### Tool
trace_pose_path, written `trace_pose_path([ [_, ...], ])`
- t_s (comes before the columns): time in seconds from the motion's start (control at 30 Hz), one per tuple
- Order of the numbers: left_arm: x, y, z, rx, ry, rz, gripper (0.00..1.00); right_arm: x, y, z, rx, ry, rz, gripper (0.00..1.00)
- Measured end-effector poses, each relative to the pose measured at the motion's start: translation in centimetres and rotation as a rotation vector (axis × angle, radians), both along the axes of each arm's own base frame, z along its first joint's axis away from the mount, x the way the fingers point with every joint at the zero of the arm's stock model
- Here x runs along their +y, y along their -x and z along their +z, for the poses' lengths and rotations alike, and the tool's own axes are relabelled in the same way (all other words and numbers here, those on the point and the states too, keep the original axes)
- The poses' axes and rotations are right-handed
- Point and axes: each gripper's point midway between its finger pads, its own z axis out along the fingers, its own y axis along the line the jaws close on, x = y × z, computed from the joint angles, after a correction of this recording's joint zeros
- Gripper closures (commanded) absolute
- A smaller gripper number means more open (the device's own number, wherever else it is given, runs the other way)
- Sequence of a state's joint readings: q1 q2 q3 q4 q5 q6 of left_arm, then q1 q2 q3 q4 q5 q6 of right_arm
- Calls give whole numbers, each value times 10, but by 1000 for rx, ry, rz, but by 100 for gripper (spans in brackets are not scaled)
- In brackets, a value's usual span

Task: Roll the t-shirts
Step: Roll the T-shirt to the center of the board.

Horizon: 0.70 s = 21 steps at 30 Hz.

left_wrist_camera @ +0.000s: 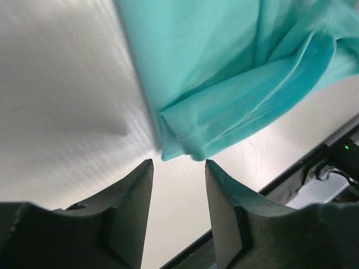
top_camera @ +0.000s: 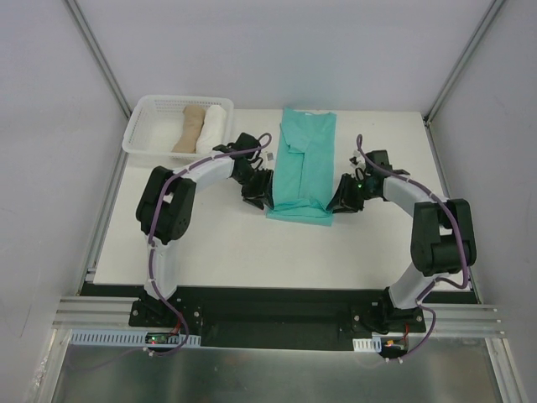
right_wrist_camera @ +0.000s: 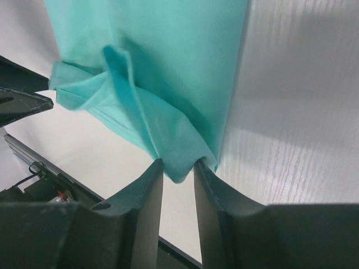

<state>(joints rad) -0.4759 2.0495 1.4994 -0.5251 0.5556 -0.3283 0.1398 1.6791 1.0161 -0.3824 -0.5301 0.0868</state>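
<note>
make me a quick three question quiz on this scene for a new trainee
1. True or false: the teal t-shirt is already rolled up.
2. How many cloth rolls lie in the white basket? A one, B two, C four.
3. Which gripper has a shirt corner between its jaws?
Key: 1 false, it lies folded flat; 2 B; 3 the right gripper.

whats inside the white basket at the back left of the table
The white basket holds two cloth rolls side by side: a tan roll and, right of it, a white roll. Whatever lies beneath them is covered.
</note>
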Motion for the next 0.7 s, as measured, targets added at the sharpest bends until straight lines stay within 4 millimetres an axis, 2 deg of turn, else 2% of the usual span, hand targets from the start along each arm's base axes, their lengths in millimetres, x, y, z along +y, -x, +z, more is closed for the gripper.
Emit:
trace_pose_path([
  [0.1, 13, -5, -1, -50, -64, 0, 57, 0, -9, 7, -35, -9, 2, 62],
  [0.2, 25, -8, 12, -118, -72, -23, 61, -6, -14, 15, -90, 4, 31, 62],
  [0.3, 32, 4, 28, -174, -27, -86, 74, -12, -12, 28, -161, 43, 101, 67],
  [0.33, 32, 10, 30, -186, -11, -117, 78, -12, -11, 31, -182, 52, 129, 72],
  [0.4, 28, 23, 30, -205, 20, -201, 91, -10, -5, 34, -202, 58, 175, 78],
  [0.43, 24, 28, 29, -214, 30, -243, 94, -7, -2, 34, -201, 58, 194, 81],
  [0.57, 5, 42, 14, -206, 64, -362, 96, 6, 15, 20, -158, 42, 250, 82],
  [0.7, -13, 32, -1, -178, 89, -380, 97, 18, 21, 0, -88, 27, 266, 83],
])
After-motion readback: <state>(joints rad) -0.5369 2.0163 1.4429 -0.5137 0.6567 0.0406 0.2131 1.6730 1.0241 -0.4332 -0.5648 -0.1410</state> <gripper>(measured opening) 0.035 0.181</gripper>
